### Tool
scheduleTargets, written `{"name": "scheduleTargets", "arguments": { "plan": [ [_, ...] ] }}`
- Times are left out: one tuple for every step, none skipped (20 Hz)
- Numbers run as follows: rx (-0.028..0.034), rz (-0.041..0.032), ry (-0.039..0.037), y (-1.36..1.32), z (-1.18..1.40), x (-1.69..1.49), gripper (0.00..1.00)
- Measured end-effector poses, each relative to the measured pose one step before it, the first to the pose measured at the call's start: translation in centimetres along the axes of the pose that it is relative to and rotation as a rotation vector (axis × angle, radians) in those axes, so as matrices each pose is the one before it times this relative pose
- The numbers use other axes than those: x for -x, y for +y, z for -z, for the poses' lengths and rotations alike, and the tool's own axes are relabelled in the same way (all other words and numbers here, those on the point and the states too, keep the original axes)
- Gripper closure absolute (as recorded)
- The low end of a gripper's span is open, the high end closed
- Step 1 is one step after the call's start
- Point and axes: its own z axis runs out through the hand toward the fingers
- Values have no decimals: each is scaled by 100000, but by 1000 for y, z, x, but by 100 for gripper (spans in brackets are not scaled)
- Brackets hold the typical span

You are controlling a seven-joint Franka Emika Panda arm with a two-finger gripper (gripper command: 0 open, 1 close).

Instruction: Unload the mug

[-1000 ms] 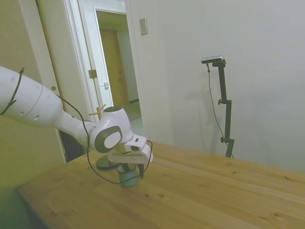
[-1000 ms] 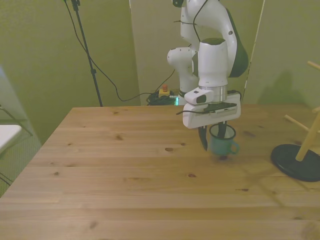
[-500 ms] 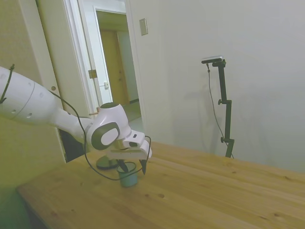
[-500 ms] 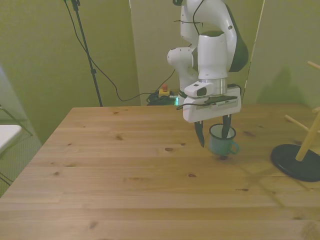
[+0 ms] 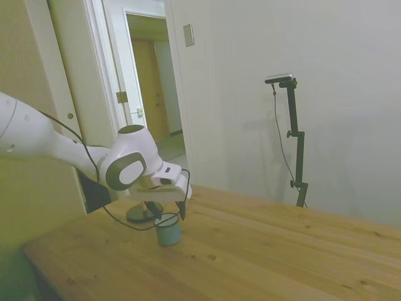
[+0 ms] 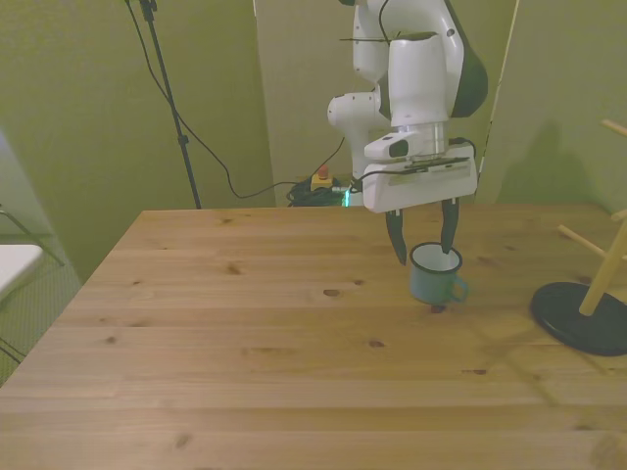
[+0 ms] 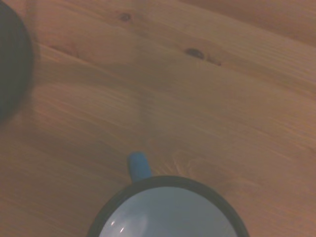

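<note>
Mug [image 6: 434, 274] placement is judged complete: it stands upright on the table [image 6: 245, 372], free of the peg stand [image 6: 586, 311], which sits well apart toward the front view's right.

1. Finger state. The gripper [image 6: 423, 238] is spread open and holds nothing. One finger [image 6: 398, 240] hangs just outside the rim on the front view's left; the other finger [image 6: 448, 227] hangs over the rim's far side. Both tips are at about rim height; contact with the rim cannot be ruled out in either fixed view.

2. Mug orientation. The handle [image 7: 138, 165] points away from the fingers, toward the front view's right, so it does not obstruct a vertical exit.

3. Recommended step: retreat. Lift straight up, keeping the fingers spread, until both tips stand clearly above the rim. Do not translate sideways beforehand; a finger dragged across the rim could tip or slide the light mug.

4. After clearance, move away from the mug on the side opposite the peg stand, so the arm [image 5: 75, 157] avoids the stand's pegs.
</note>
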Motion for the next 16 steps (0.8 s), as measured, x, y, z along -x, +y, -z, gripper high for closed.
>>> {"name": "scheduleTargets", "arguments": {
  "plan": [
    [-334, 153, 661, -83, 431, 19, 0],
    [-390, 207, 739, -118, 499, 10, 0],
    [-409, 306, 707, -166, 527, 42, 0],
    [-450, 481, 642, -211, 547, 170, 0],
    [-379, 528, 359, -203, 455, 326, 0],
    [-561, 529, 202, -248, 448, 528, 0],
    [-779, 172, -296, -230, 307, 734, 0],
    [-800, 358, -314, -271, 331, 931, 0],
    [-616, 608, -277, -252, 304, 960, 0],
    [-477, 831, -406, -252, 264, 1072, 0],
    [-227, 759, -524, -171, 118, 1036, 0],
    [-17, 732, -706, -108, -26, 1063, 0],
    [206, 728, -929, -78, -181, 1098, 0],
    [382, 693, -859, -20, -235, 976, 0],
    [390, 456, -694, -7, -235, 870, 0],
    [231, 193, -545, 11, -196, 699, 0]
  ]
}}
